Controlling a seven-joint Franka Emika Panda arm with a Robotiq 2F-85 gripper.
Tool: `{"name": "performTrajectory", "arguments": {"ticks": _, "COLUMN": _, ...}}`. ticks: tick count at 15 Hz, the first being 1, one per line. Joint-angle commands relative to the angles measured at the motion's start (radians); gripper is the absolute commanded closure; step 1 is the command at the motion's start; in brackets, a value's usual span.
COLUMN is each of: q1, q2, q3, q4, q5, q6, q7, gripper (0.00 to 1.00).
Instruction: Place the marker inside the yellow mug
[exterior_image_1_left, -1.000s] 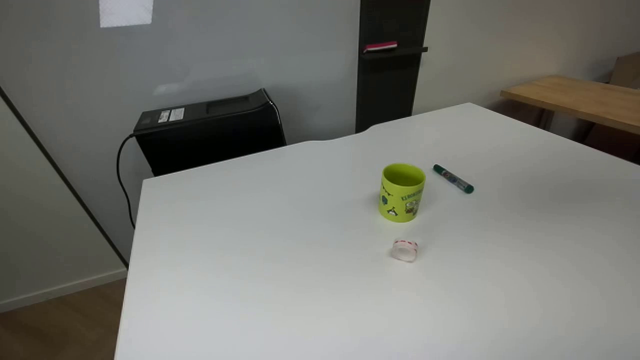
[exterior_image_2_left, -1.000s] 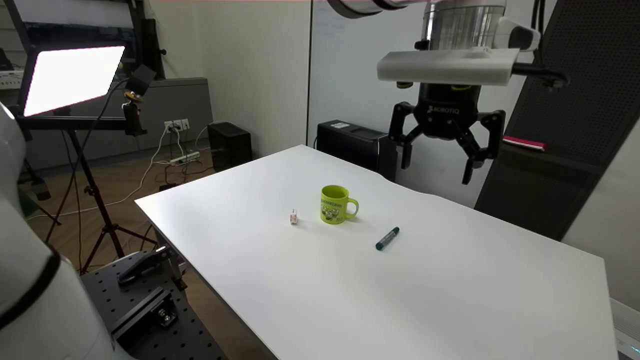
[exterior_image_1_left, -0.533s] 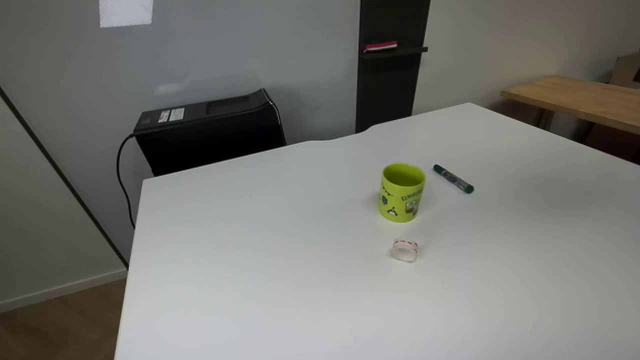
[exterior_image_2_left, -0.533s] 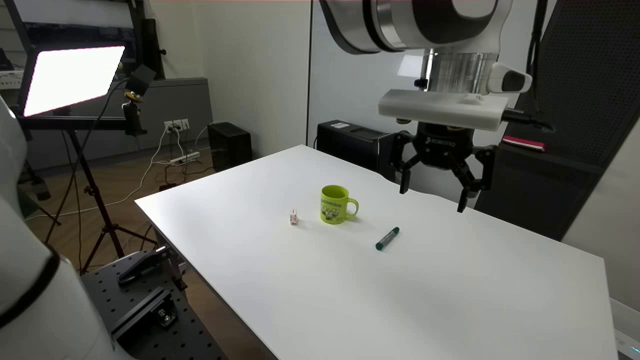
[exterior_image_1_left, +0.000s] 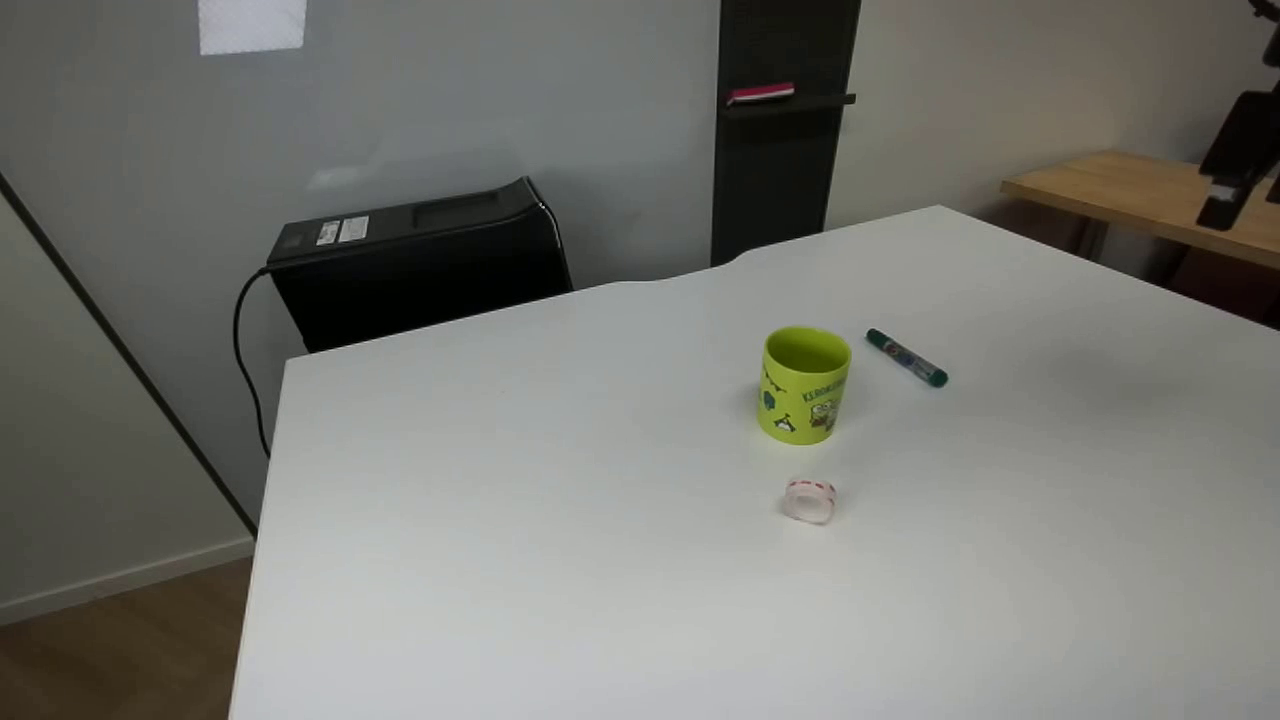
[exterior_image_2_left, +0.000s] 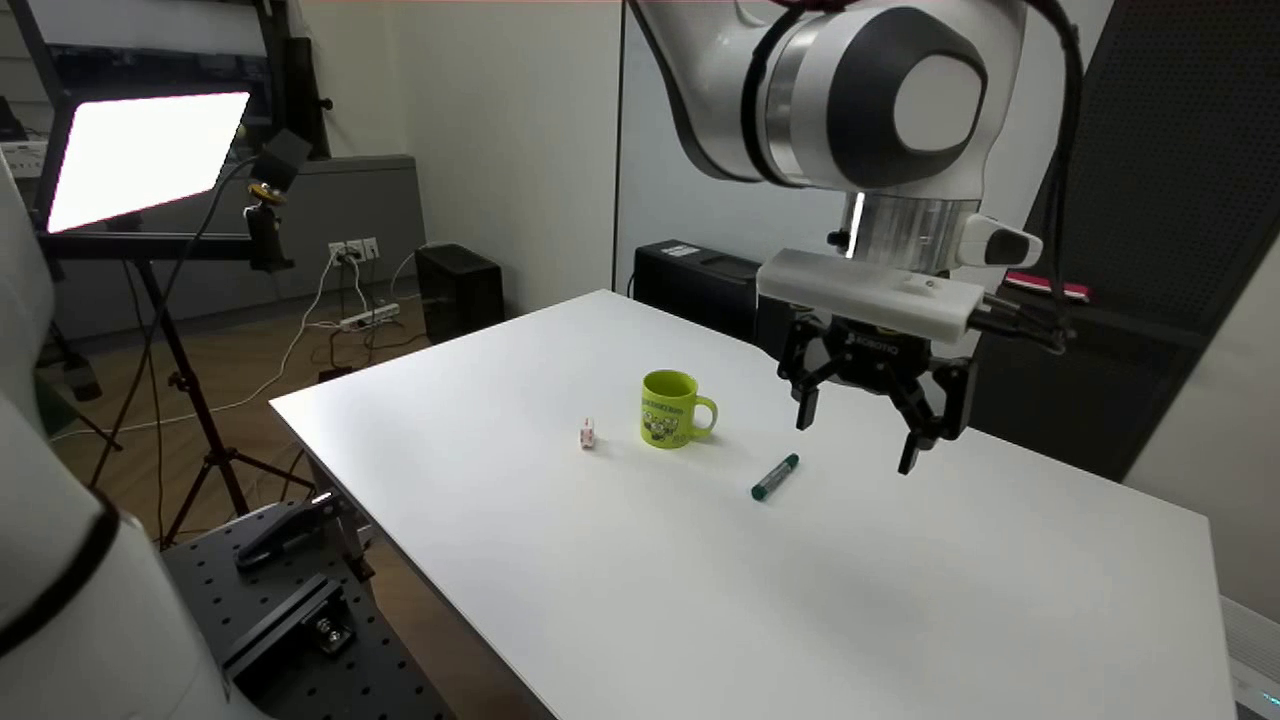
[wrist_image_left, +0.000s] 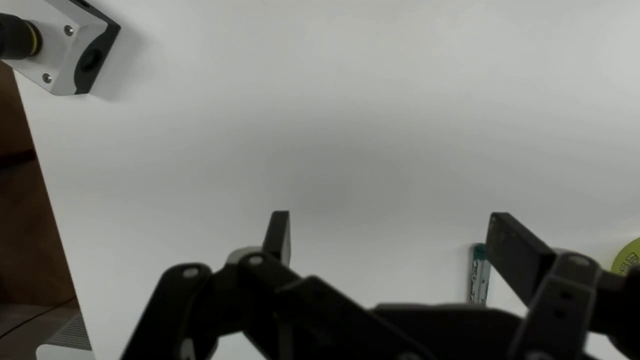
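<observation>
Black two-fingered robot tool (exterior_image_2_left: 855, 440), jaws spread, hangs over white desk (exterior_image_2_left: 900, 600). Slim green-ended marker (exterior_image_2_left: 775, 477) lies below, to one side; upright yellow-green cylindrical mug (exterior_image_2_left: 667, 410) stands past it, w/ gap btwn. Desk edge (wrist_image_left: 56, 215), per wrist view, runs opp. side of tool.

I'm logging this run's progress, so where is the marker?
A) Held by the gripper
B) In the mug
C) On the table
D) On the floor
C: both exterior views show the marker lying on the table, apart from the mug and the open gripper.
</observation>
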Motion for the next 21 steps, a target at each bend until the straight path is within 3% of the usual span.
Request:
{"name": "performTrajectory", "arguments": {"ticks": 1, "q1": -0.015, "q2": 0.072, "q3": 0.019, "q4": 0.071, "q5": 0.037, "q6": 0.003, "q7": 0.017, "gripper": 0.00}}
{"name": "performTrajectory", "arguments": {"ticks": 11, "q1": 0.053, "q2": 0.249, "q3": 0.101, "q4": 0.200, "q5": 0.020, "q6": 0.059, "q7": 0.123, "gripper": 0.00}}
{"name": "performTrajectory", "arguments": {"ticks": 21, "q1": 0.078, "q2": 0.379, "q3": 0.135, "q4": 0.306, "q5": 0.034, "q6": 0.117, "q7": 0.156, "gripper": 0.00}}
